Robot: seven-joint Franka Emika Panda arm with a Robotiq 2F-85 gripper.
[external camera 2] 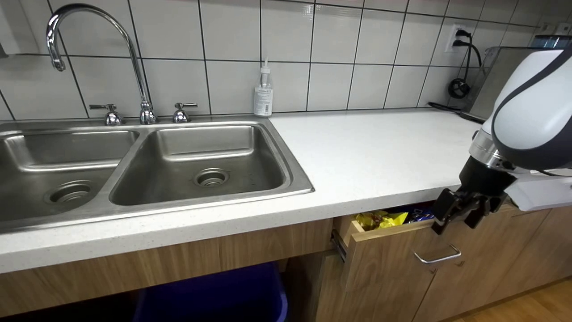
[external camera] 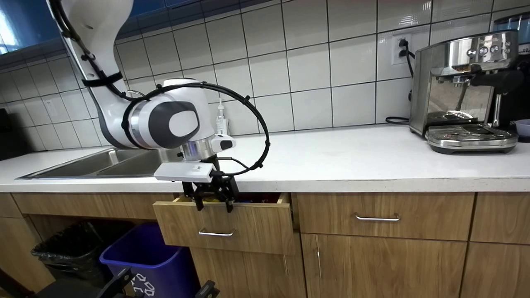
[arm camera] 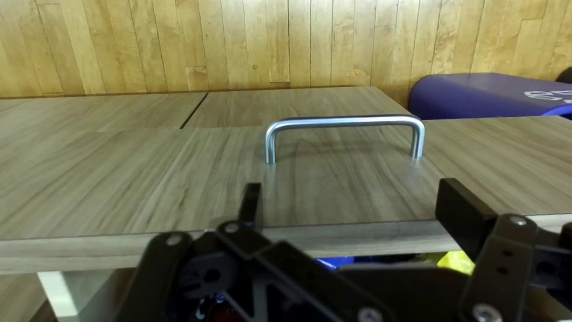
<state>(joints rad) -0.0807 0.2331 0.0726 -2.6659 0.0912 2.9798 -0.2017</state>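
At left in an exterior view, the black-lined bin (external camera: 74,263) stood beside the blue bin (external camera: 178,269), whose base was cut off by the frame; above them, the sink (external camera: 128,167) was partly hidden behind the robot arm (external camera: 174,120). Farther right, the wooden drawer (external camera: 248,223) stood partly open beneath the edge of the table (external camera: 331,153). Yellow packets (external camera 2: 377,220) inside it were partly hidden by its front panel, and the darker contents were hard to make out. The claw (external camera: 214,207), its fingers (arm camera: 464,212) spread apart, pointed down close to the drawer's top edge, above the metal handle (arm camera: 344,121); whether it made contact could not be told. At far right, the espresso machine (external camera: 453,99) stood on the table, near a lavender vessel (external camera: 523,127) cut off by the frame.
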